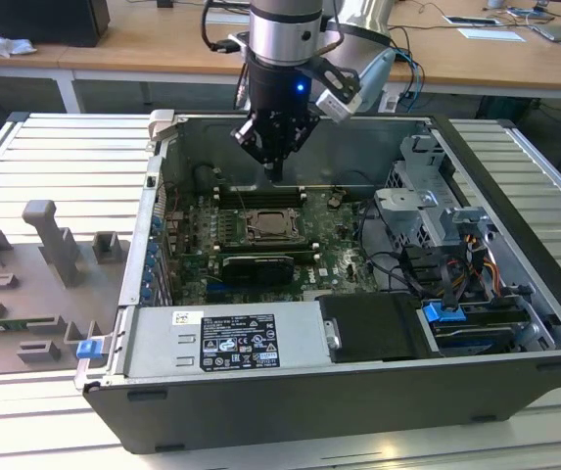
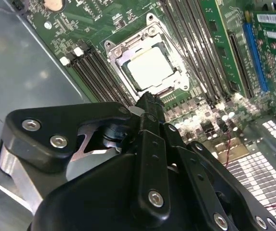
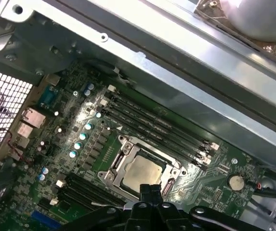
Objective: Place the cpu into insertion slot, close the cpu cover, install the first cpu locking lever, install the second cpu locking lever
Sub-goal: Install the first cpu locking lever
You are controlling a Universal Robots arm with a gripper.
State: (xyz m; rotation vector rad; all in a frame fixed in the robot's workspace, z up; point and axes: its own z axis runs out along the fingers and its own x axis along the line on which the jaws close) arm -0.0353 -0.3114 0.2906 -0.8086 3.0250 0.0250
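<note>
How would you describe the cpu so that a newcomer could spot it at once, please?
Inside the open computer case, find the green motherboard. At its middle, the cpu is a flat pale metal square within a silver frame, unlike the long black memory slots alongside.

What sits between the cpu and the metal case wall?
Long black memory slots lie between the cpu and the case wall, in the first wrist view.

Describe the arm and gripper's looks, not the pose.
The arm ends in a silver-grey cylinder above a black section with a small blue light. The gripper is matte black, its linked fingers studded with silver screws. A small silver-grey box sits at the wrist, and dark cables trail from it.
</note>
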